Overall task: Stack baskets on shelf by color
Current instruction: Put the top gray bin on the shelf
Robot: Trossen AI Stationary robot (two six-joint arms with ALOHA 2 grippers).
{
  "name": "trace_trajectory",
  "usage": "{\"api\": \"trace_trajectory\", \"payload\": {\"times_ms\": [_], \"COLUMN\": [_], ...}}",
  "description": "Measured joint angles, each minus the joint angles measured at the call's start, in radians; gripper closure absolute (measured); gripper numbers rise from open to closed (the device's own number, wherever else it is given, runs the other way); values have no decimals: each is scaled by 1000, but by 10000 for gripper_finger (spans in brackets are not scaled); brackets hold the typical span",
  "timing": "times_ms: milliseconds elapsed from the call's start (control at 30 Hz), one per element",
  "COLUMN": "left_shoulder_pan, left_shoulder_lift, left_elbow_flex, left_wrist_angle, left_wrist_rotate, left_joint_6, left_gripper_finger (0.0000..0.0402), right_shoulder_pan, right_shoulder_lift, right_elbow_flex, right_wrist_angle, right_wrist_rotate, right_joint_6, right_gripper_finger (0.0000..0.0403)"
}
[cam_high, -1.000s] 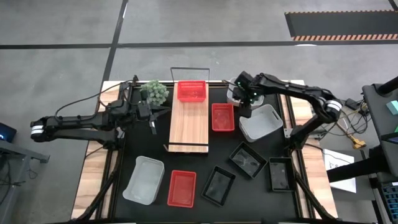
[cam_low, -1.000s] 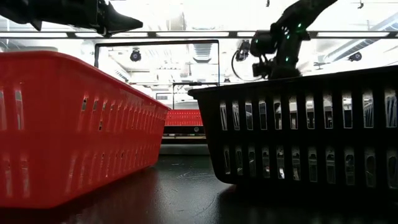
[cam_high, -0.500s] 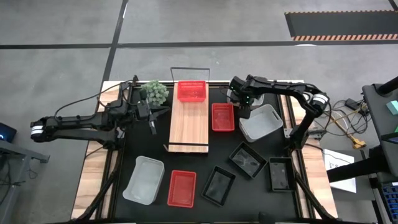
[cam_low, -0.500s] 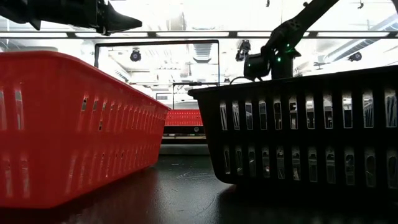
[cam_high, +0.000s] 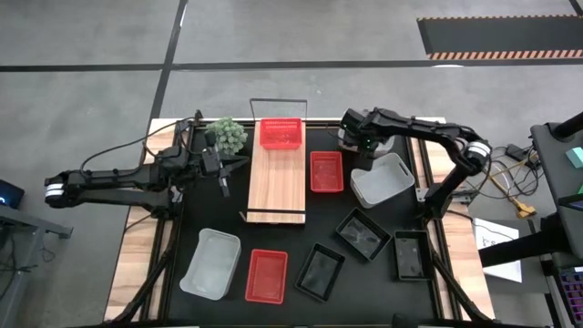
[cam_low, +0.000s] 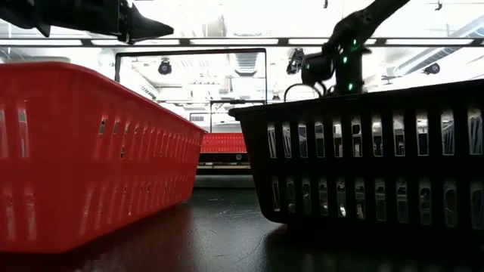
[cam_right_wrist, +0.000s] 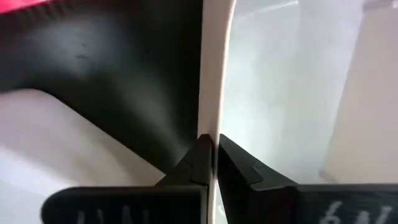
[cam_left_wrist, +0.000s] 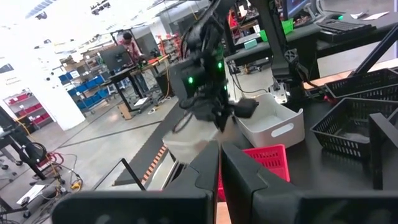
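The light-wood shelf (cam_high: 277, 187) lies mid-table with one red basket (cam_high: 281, 134) on its far end. A second red basket (cam_high: 326, 171) sits on the table just right of it. To its right stands a white basket (cam_high: 384, 180), with my right gripper (cam_high: 362, 166) pointing steeply down, shut on the wall of another pale basket just behind it. This pale basket (cam_high: 345, 138) shows partly under that arm. My left gripper (cam_high: 235, 165) hovers shut and level, left of the shelf, holding nothing. My right gripper pinches the pale basket's rim (cam_right_wrist: 214, 93) on the front wall, facing the white basket, one finger inside the basket and one outside. The fingers come from above, slanting steeply down. The basket looks to be sitting on the table, upright.
Near the front edge lie a white basket (cam_high: 211, 262), a red basket (cam_high: 267, 275) and three black baskets (cam_high: 321, 271) (cam_high: 363, 234) (cam_high: 410, 255). A green ball-shaped plant (cam_high: 227, 135) stands far left of the shelf. Thin wire frames rise at the shelf's ends.
My right gripper has tipped more steeply downward, sunk a little onto the pale basket's rim and shut on it. The basket has shifted a little to the right.
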Motion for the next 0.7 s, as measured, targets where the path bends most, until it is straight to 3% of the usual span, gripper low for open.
{"api": "trace_trajectory", "payload": {"times_ms": [233, 500, 700], "left_shoulder_pan": [0, 0, 0], "left_shoulder_lift": [-1, 0, -1], "left_elbow_flex": [0, 0, 0], "left_wrist_angle": [0, 0, 0], "left_wrist_rotate": [0, -9, -9], "left_joint_6": [0, 0, 0], "left_gripper_finger": [402, 402, 402], "right_shoulder_pan": [72, 318, 465], "right_shoulder_lift": [-82, -86, -21], "right_elbow_flex": [182, 386, 448], "right_wrist_angle": [-139, -173, -169], "right_wrist_rotate": [24, -41, -48], "right_joint_6": [159, 331, 473], "right_gripper_finger": [394, 394, 394]}}
